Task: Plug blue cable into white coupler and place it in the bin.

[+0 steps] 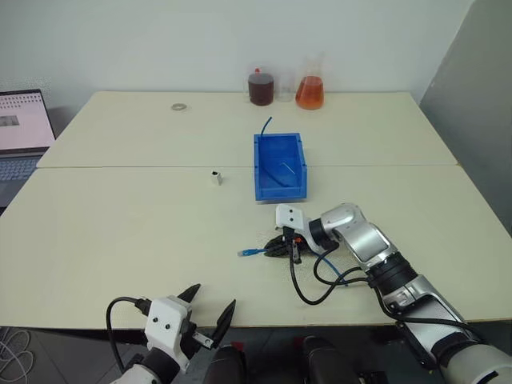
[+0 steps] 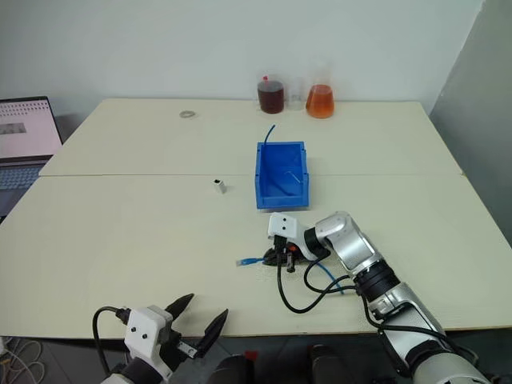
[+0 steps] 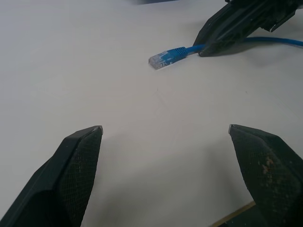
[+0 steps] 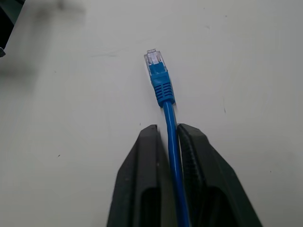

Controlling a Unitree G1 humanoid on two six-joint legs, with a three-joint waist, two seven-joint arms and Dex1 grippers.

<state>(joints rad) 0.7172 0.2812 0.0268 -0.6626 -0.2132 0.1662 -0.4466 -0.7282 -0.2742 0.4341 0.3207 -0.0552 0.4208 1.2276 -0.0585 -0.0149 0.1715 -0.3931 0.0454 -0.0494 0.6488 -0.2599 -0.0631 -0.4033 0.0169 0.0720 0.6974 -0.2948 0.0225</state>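
A: Cream table (image 1: 120, 232), white wall behind. Fingers first?

B: Right gripper (image 4: 166, 135) has its fingers round the blue cable (image 4: 171, 146), just behind the clear plug; whether they clamp it or are letting go, can't tell. Left gripper (image 1: 210, 308) spread wide, empty, bottom left of the head view.

A: Progress?

B: Nothing plugged. Plug lies on the table at lower centre; white coupler (image 1: 215, 178) stands alone at centre, well apart; bin (image 1: 280, 166) just right of it. Mating and binning both remain, I'd say.

A: View differences?

B: Right wrist view shows the cable between the fingers; head views show coupler and bin.
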